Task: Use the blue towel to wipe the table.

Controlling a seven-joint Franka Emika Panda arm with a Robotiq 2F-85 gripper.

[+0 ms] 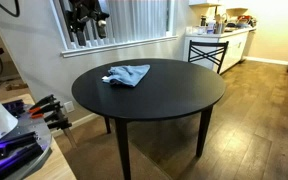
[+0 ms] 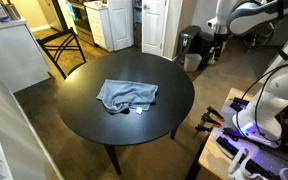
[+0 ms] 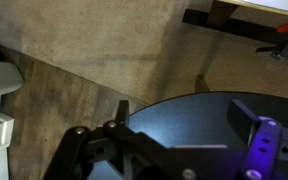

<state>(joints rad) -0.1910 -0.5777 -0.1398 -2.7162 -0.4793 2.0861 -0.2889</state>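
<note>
A crumpled blue towel (image 1: 128, 74) lies on the round black table (image 1: 174, 95), toward its far side near the window. In the other exterior view the towel (image 2: 127, 95) sits near the table's (image 2: 94, 120) middle. My gripper (image 1: 86, 28) hangs high above the table's edge nearest my base, in front of the window blinds, well clear of the towel. In the wrist view the gripper (image 3: 184, 118) is open and empty, with its two dark fingers spread over the table's edge (image 3: 184, 108) and the wood floor. The towel is out of the wrist view.
A black-framed chair (image 1: 209, 50) stands beyond the table by the kitchen counter; it also shows in an exterior view (image 2: 64, 45). A side bench with orange-handled clamps (image 1: 44, 105) and a purple-lit device (image 2: 252, 125) stands close to the table. A dark bin (image 2: 191, 47) is near the white door.
</note>
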